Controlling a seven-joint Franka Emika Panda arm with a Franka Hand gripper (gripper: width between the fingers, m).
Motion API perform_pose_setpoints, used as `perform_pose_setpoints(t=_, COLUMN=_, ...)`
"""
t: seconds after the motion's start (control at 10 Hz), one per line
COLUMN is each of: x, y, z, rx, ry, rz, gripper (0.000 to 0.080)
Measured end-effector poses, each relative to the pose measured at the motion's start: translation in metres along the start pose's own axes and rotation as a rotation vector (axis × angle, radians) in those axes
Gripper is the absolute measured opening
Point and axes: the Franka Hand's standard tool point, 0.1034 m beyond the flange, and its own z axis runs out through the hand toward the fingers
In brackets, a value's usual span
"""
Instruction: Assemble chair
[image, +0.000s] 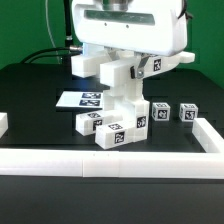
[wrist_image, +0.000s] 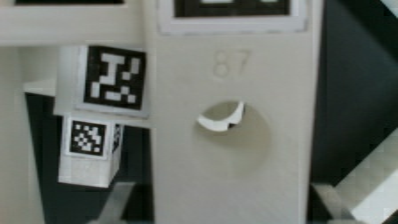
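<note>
Step in hand, as judged: seating the level white piece (image: 124, 102) onto the tagged blocks (image: 108, 130) at table centre. Keep it level, lower slowly, and check the hole (wrist_image: 221, 118) for alignment. The gripper (image: 126, 74) stands about half closed and appears clamped on the piece, though the contact is not clearly visible. In the exterior view a loose cube (image: 160, 112) and a second cube (image: 187, 112) sit at 3 o'clock of the assembly, with the marker board (image: 80, 99) at 10 o'clock.
</note>
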Motion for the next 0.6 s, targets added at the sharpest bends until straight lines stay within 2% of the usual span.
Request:
perform_pose_setpoints(t=0.2, x=0.003, y=0.005, z=-0.002, rx=-0.004, ry=-0.005, rz=0.012, gripper=0.0284)
perform_pose_setpoints(t=0.4, x=0.002, y=0.003, z=-0.012, rx=0.008, ry=-0.001, rz=0.058, gripper=0.0284)
perform_pose_setpoints(t=0.5, x=0.002, y=0.003, z=-0.013, rx=0.018, ry=0.014, rz=0.067, gripper=0.0284)
perform_pose_setpoints(t=0.6, x=0.002, y=0.003, z=-0.011, rx=0.014, ry=0.012, rz=0.062, gripper=0.0284)
